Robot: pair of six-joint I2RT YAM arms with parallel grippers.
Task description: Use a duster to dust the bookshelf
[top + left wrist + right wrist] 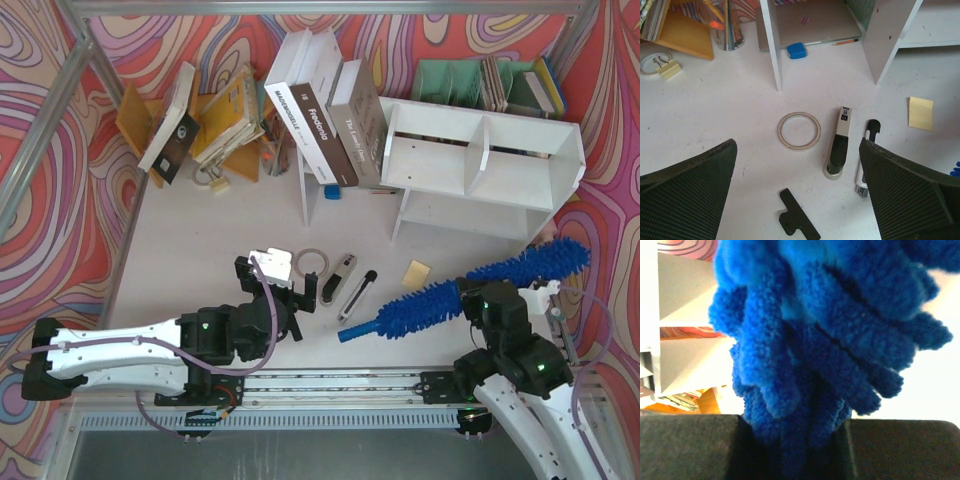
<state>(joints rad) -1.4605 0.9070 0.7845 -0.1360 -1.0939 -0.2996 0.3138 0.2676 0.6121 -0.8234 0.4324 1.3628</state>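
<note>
Swirling red and purple walls ring a pale tabletop [200,240], where the white bookshelf [480,165] stands at the far right with books leaning against its left end. The right tool [480,297] is clamped on the blue duster [425,308], gripping the fluffy head rather than the handle. The handle end points toward the middle of the tabletop. The fluffy tip reaches near the bookshelf's lower right corner, though whether it touches cannot be told. So the pickup looks done, while wiping the boards and compartments seems yet to come. The left tool [278,287] hovers with its fingers wide apart, holding nothing. The left wrist view shows clearly what lies below it: a ring [799,130], a stapler [839,150], a box cutter and a yellow notepad [920,113]. The right wrist view alone shows the blue strands squeezed between the pads, with the bookshelf's boards behind at the left.
</note>
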